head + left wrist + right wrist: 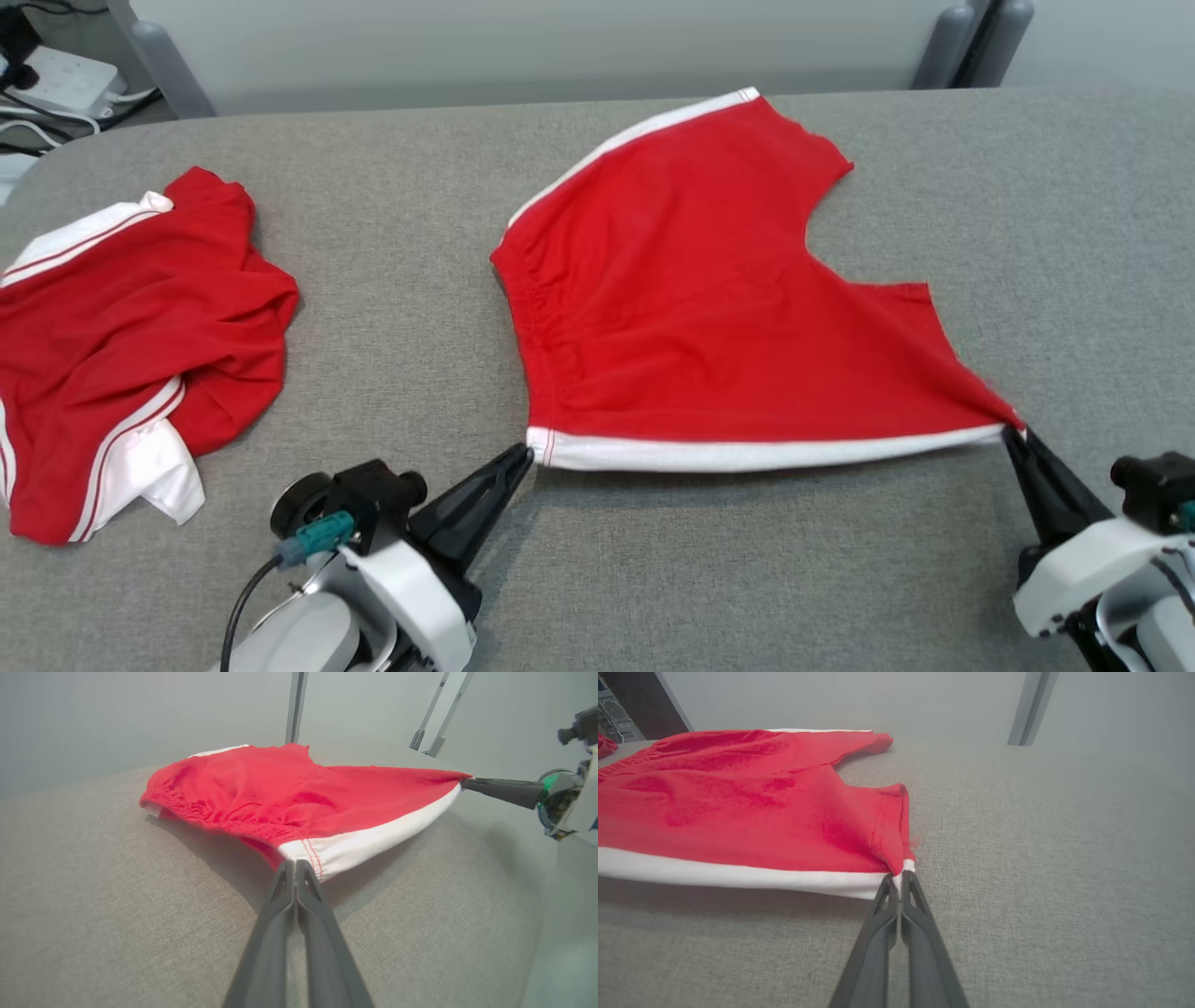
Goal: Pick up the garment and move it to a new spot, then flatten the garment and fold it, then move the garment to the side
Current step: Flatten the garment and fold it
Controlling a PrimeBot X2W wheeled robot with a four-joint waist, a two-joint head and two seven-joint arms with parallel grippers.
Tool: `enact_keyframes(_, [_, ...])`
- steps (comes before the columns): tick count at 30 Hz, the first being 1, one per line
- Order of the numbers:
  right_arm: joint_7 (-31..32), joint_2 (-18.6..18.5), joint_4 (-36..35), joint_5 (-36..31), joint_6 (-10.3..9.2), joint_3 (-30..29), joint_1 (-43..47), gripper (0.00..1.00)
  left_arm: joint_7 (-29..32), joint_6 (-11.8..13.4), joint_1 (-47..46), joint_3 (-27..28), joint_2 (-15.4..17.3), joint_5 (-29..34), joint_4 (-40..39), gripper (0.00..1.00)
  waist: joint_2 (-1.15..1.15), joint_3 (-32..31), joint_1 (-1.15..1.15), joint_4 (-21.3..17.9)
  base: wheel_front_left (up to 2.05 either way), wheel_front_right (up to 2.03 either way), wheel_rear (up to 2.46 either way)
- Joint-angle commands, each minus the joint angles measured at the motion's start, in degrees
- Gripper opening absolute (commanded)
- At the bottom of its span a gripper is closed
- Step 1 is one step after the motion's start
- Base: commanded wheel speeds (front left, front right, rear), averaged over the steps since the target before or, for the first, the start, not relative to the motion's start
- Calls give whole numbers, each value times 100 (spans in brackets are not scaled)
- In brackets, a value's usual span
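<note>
Low over the grey table (747,579), the red shorts (691,308) are stretched taut along their white stripe (747,455), one end clamped by the left gripper (523,457), the other by the right gripper (1010,437).

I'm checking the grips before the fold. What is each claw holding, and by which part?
Both hold the red shorts: the left claw pinches the waistband end of the white side stripe, the right claw the leg-hem end.

On your grey worktop (392,280) a crumpled red-and-white cloth heap (121,345) lies far left; behind it you see a white power strip (70,82).
</note>
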Motion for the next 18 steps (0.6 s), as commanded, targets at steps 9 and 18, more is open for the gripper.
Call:
enact_keyframes(9, [214,-258,-237,328,23,407,532,0,265,107,358,48,398,4,-274,0,0,-144,0,89,0,0,0])
enact_keyframes(18, [189,-127,-3,299,23,584,553,0,462,319,472,-94,116,-65,118,0,0,-241,0,79,0,0,0])
